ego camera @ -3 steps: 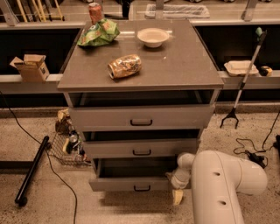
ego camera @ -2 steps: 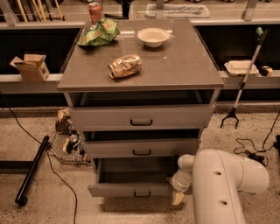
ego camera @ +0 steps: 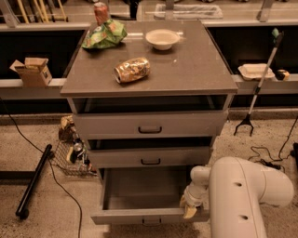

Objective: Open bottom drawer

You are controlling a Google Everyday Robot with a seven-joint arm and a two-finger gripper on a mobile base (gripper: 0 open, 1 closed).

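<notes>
Gripper (ego camera: 189,210): at right end of bottom drawer (ego camera: 139,216) front rim; clenched or released, cannot tell. Bottom drawer: lowest of three, standing well out beyond middle drawer (ego camera: 121,157). Handling: pull straight outward and level; off-centre contact risks skewing.

1. At 5 o'clock, the gripper (ego camera: 190,208) sits at the right end of the bottom drawer (ego camera: 139,216) front. The white arm (ego camera: 242,195) covers that drawer's right corner and is itself cut off by the lower edge.
2. At 11 o'clock, the red can (ego camera: 100,10) is just inside the top edge, its base hidden behind the green bag (ego camera: 104,35).
3. At 9 o'clock, the wire basket (ego camera: 65,158) is partly behind the cabinet (ego camera: 186,69); its contents are too small to tell.
</notes>
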